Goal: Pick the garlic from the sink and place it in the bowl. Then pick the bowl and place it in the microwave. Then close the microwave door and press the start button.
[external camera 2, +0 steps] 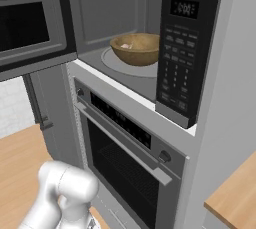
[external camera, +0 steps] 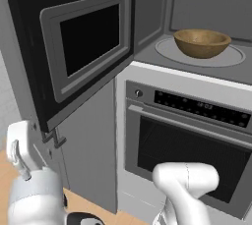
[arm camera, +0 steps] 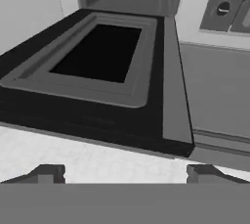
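Microwave point(external camera 2: 125, 33) cavity stands exposed, built in above the oven point(external camera: 192, 145). Brown wooden bowl point(external camera: 202, 42) sits upright on the round grey turntable point(external camera: 167, 49), roughly centred on it, well inside the front edge of the cavity floor. In the right base view a small pale lump, the garlic point(external camera 2: 126, 46), shows inside the bowl against its far wall.

Microwave door point(external camera: 78, 42) is swung wide to the left, hinged on the cavity's left side; its dark window with grey border faces outward, and its free edge hangs out over the grey cabinet front point(external camera: 91, 145) beside the oven. Control panel point(external camera 2: 182, 48) with keypad and display flanks the cavity on the right.

Below: oven with long bar handle point(external camera 2: 120, 140), a knob point(external camera: 138, 93) at the left end of its panel, dark glass door. Wooden floor point(external camera 2: 20, 168) at bottom.

Gripper point(arm camera: 125, 173): in the hand view the two finger tips stand far apart, spread wide, nothing between them. The hand looks along the inner face of the open door, close to its lower edge, a white surface just beneath it; the oven knob is at upper right of that view.

Open room: space in front of the cavity mouth is free between door and control panel
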Robot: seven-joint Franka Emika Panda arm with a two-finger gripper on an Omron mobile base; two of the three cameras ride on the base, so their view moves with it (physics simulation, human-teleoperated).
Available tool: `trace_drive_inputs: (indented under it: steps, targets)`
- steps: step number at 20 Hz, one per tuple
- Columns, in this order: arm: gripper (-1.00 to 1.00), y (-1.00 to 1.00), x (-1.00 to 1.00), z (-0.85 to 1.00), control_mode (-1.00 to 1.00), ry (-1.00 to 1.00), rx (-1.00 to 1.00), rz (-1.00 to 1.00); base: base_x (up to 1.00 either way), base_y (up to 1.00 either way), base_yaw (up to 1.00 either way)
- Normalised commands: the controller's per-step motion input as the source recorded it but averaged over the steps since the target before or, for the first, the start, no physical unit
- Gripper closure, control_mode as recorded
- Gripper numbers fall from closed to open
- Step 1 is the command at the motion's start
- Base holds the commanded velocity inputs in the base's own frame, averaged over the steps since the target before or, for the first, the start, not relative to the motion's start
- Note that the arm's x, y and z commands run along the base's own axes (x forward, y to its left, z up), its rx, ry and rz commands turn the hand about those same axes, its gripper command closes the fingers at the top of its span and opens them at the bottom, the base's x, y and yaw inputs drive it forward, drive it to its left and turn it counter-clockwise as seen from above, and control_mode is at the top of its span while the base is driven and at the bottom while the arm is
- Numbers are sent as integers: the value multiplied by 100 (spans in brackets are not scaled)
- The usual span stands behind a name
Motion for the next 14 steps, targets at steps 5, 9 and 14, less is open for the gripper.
trace_drive_inputs:
  steps: [5,9,14]
  targets:
    - [-100,73,72,-51,-100,-1,-3,-15,0,0,0]
    - [-100,44,92,-50,-100,0,-2,-9,0,0,0]
    - [-100,27,78,-30,-100,-9,0,-8,0,0,0]
